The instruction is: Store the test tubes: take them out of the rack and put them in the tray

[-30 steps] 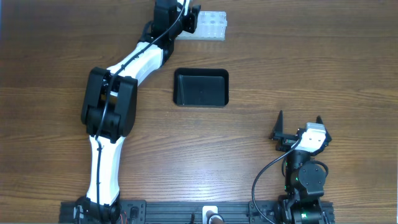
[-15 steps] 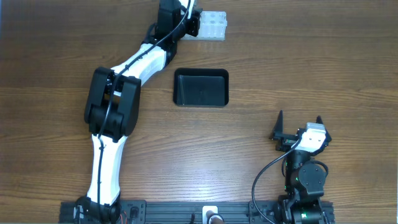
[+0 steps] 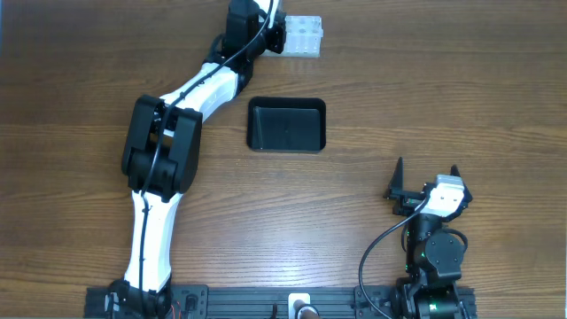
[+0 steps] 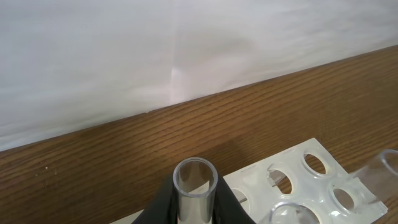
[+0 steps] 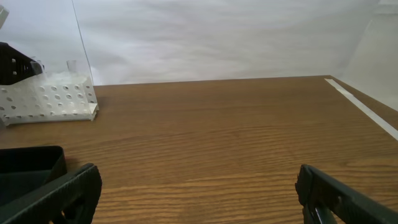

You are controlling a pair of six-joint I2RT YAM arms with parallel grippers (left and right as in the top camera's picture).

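At the top of the overhead frame the left arm's tool (image 4: 195, 208) is pinching a clear test tube (image 4: 194, 179) just under its rim. The tube stands upright near the middle of the white rack (image 4: 298, 180), and I cannot tell whether its foot has cleared the holes. The black tray (image 3: 286, 125) sits on the worktop (image 3: 443, 80) just below the rack in that frame, so I'd judge the tube must rise along its long axis before coming down-frame. The right arm's tool (image 3: 426, 182), fingers spread, rests well apart at lower right, leaving the left arm far nearer.
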